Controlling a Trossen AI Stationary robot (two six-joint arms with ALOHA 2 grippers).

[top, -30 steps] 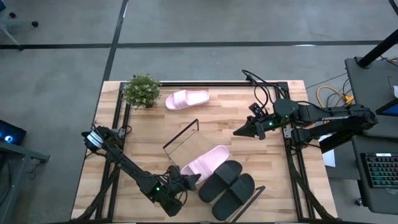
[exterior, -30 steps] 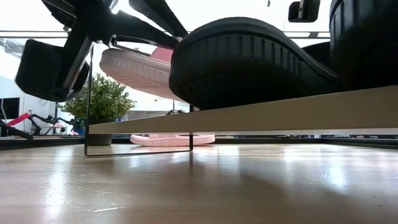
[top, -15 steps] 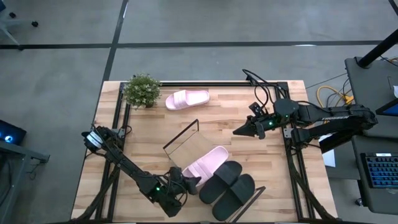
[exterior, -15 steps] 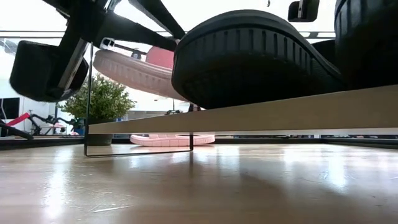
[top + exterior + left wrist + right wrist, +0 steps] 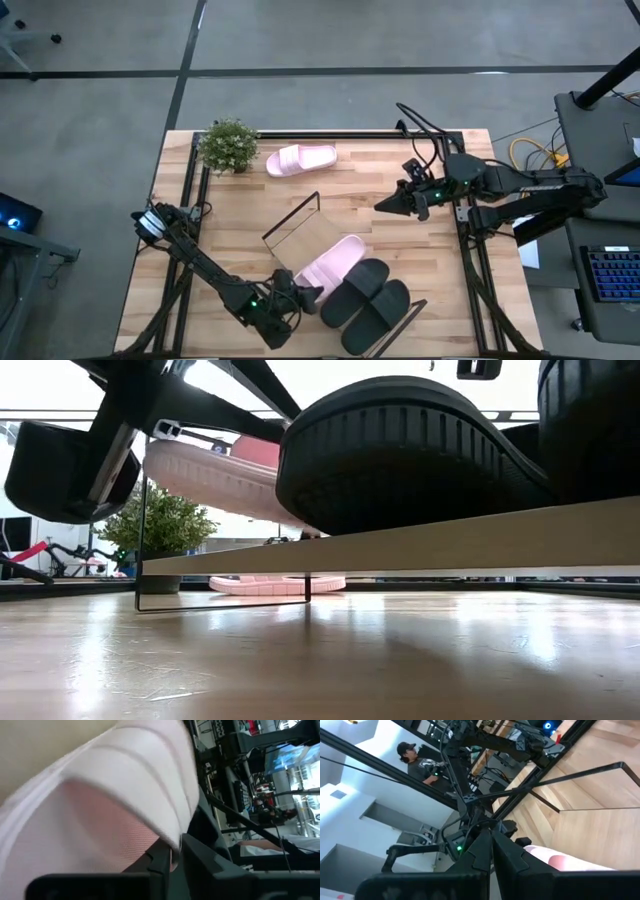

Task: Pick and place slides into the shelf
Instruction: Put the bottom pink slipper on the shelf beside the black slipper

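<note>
On the shelf [image 5: 318, 238], a light-wood board lying slantwise across the middle of the bench [image 5: 230, 210], the left tool [image 5: 300, 292] is clamped on the toe end of a pink slide [image 5: 330, 262], which rests at about the shelf's middle just beside the black pair [image 5: 366, 292] on the same board. The second pink slide [image 5: 301, 159] lies off the shelf toward the bench's far edge, next to a small potted plant [image 5: 228, 146]. The right tool [image 5: 385, 211] hangs above the bench beyond the shelf's right side, fingers together and holding nothing.
</note>
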